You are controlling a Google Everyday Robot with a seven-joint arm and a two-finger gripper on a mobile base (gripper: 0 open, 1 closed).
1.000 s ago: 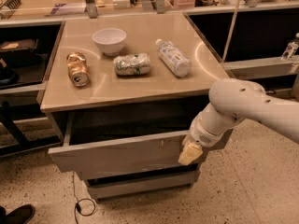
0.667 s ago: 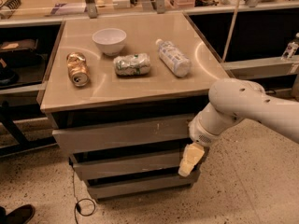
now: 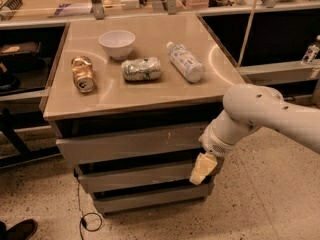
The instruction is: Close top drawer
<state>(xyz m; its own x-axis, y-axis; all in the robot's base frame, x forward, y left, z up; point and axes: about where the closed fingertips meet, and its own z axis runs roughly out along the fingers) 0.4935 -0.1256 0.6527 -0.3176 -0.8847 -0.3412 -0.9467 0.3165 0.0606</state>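
The top drawer [image 3: 130, 143] is the uppermost grey wood-look front of the cabinet, with small pale scuffs. It sits nearly flush under the tabletop, level with the two similar fronts below it. My gripper [image 3: 202, 169], with its yellowish tip, hangs from the white arm [image 3: 260, 114] at the cabinet's front right corner. It is just below the top drawer's right end, in front of the middle drawer [image 3: 135, 176]. Whether it touches a panel cannot be told.
On the tan tabletop [image 3: 150, 91] stand a white bowl [image 3: 117, 43], a gold can [image 3: 82, 74] on its side, a crushed can [image 3: 141, 69] and a lying plastic bottle [image 3: 185, 61]. A cable [image 3: 85, 216] loops on the floor. Dark shelving [image 3: 20, 69] stands left.
The top drawer, pulled well out a second ago, has slid back in under the tabletop. My gripper has stayed at about the same height.
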